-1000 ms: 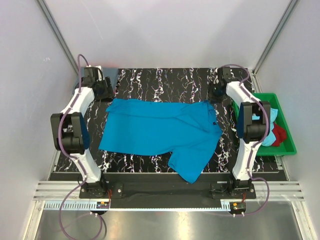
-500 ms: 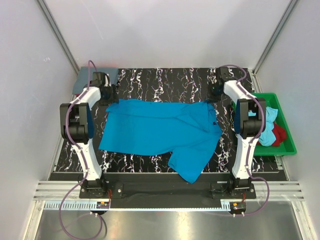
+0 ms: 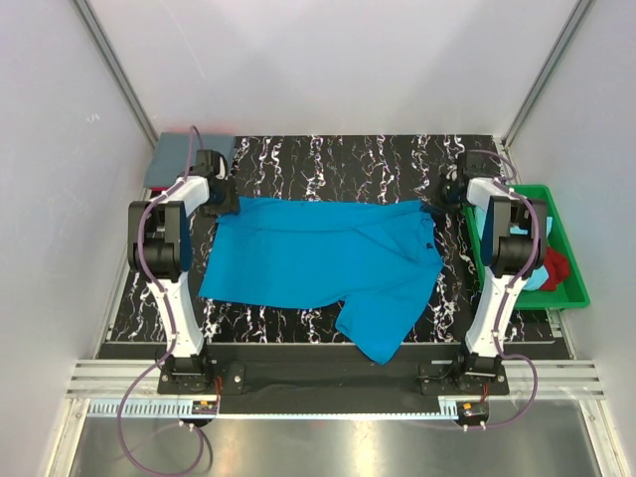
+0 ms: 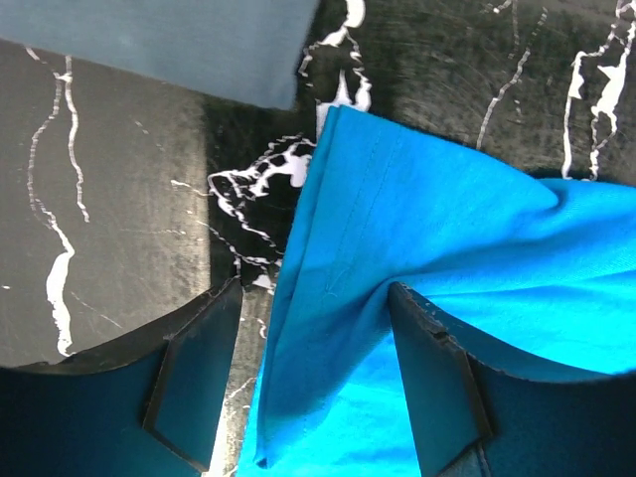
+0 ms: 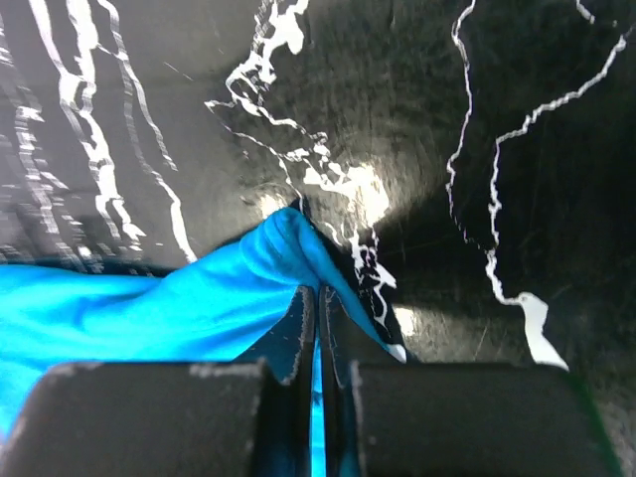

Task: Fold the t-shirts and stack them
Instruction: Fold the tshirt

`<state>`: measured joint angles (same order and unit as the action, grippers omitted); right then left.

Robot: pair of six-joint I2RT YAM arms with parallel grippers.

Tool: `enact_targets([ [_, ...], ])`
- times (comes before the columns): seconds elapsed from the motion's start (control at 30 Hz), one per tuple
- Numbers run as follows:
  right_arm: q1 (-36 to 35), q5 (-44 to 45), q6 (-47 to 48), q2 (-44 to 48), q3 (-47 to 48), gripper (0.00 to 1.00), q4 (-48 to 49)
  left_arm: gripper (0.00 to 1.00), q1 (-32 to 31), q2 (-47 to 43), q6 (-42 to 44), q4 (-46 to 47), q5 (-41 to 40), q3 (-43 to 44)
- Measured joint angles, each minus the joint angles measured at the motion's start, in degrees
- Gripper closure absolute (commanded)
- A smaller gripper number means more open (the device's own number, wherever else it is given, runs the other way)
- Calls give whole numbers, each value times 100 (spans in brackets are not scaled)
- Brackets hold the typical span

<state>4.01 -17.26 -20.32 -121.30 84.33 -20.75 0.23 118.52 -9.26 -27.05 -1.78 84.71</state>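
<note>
Overhead, both arms rise from their bases at the near edge of the desk (image 3: 328,159), bend at the elbow, and stretch their forearms down to the far corners of the turquoise t-shirt (image 3: 318,253). The shirt lies spread flat between the two tools, with one sleeve trailing towards the near edge.

The left tool (image 3: 221,197) is low at the shirt's far left corner, its wrist turned inward towards the cloth. In the left wrist view, the left tool (image 4: 313,348) has its jaws well apart and straddles the hemmed edge of the turquoise t-shirt (image 4: 447,258). The cloth rises in a soft ridge between the fingers (image 4: 194,373) and touches the right-hand one, but nothing is pinched. Just beyond this tool lies a grey-blue t-shirt (image 4: 169,40), folded flat on the desk's far left corner (image 3: 174,159), apart from the turquoise one.

The right tool (image 3: 444,204) is at the shirt's far right corner, its forearm angled inward from the elbow. Seen from its own wrist, the right tool (image 5: 318,298) has its jaws pressed together on a fold of the turquoise t-shirt (image 5: 149,298), which bunches up to a small peak just ahead of the fingertips.

Outboard of the right arm stands a green tray (image 3: 574,288) holding a red t-shirt (image 3: 556,266)
</note>
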Motion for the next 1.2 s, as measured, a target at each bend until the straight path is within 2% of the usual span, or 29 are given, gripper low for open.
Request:
enact_targets([
  [0.23, 175, -680, -302, 0, -181, 100, 706, 34, -24, 11, 22, 2, -55, 0],
  [0.27, 190, -758, -332, 0, -186, 96, 772, 34, -24, 11, 24, -2, -63, 2],
  [0.4, 317, -916, -450, 4, -109, 67, 802, 34, -24, 2, 42, -57, -63, 35],
  [0.5, 378, -713, -505, 20, 271, 61, 278, 32, -22, -105, 66, -175, -87, 35],
  [0.7, 352, -22, -402, 820, 326, 61, -568, 32, 4, -994, 28, -409, -275, 35],
  [0.8, 90, -24, -33, 1311, 170, 58, -745, 34, 103, -1447, -131, -372, -57, 26],
  [0.9, -476, -232, 431, 1447, 181, 55, -809, 34, 330, -1620, -382, -184, 387, -125],
  [1.03, -1178, -511, 1036, 1027, 358, 52, -1102, 34, 579, -1620, -603, 42, 837, -817],
  [1.2, -1322, -793, 1572, 339, 492, 46, -1425, 37, 791, -1519, -778, 13, 1161, -1298],
])
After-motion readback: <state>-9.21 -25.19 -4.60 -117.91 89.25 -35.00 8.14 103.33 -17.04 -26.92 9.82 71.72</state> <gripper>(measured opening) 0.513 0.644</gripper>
